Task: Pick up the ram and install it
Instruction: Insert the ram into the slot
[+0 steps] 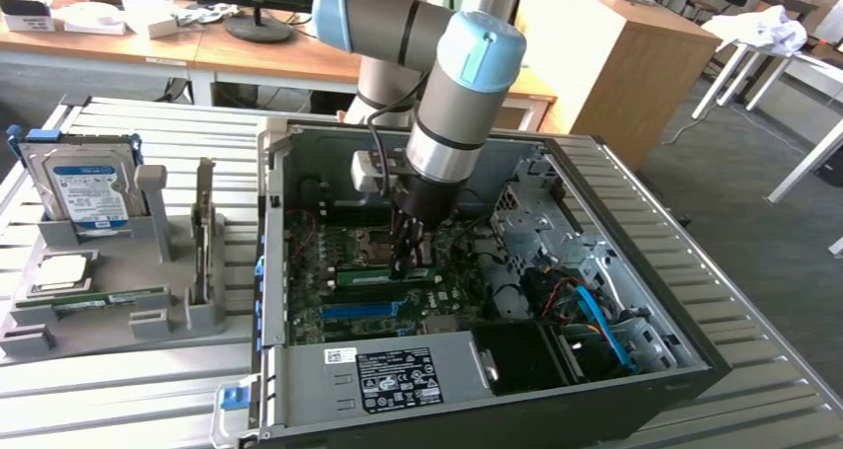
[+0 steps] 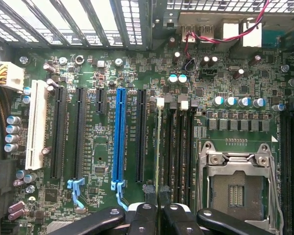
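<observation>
Ram [image 2: 159, 147] pinched edge-on in my end effector [image 2: 159, 213], fingers [image 2: 145, 220] clenched on it, low inside the open computer case [image 1: 658, 301], over the motherboard's [image 2: 88, 66] dark memory slots [image 2: 179, 147], between the blue slot [image 2: 119, 137] and the processor socket [image 2: 237, 181], hard drive [image 1: 86, 187] upright in a grey holder [image 1: 118, 321] on the table [image 1: 132, 410]

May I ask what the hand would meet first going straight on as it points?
Probably the black memory slots on the green motherboard, right under the thin green ram stick the hand grips.

Ram [image 2: 159, 147]: thin green stick, edge-on, upright along motherboard memory slot [image 2: 172, 147].
</observation>
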Controlling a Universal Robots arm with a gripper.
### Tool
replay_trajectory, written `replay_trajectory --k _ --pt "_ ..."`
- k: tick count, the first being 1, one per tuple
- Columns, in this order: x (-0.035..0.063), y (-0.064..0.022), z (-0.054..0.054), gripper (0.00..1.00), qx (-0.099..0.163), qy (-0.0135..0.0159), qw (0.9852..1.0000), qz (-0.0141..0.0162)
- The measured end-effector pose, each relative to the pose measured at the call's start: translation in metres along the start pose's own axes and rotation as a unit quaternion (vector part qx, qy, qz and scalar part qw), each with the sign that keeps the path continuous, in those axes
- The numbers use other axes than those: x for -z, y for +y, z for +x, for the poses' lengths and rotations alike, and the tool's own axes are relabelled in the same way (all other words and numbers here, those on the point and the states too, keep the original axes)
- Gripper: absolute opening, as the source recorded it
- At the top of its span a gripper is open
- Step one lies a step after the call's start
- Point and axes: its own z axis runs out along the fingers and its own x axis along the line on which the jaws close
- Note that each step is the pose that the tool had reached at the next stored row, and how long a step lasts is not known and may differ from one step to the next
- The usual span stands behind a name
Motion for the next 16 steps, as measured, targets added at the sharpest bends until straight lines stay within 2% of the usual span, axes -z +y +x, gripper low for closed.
replay_trajectory --k 16 --pt "-0.0012 -0.0001 0.0 0.13 0.002 0.0001 1.0 0.0"
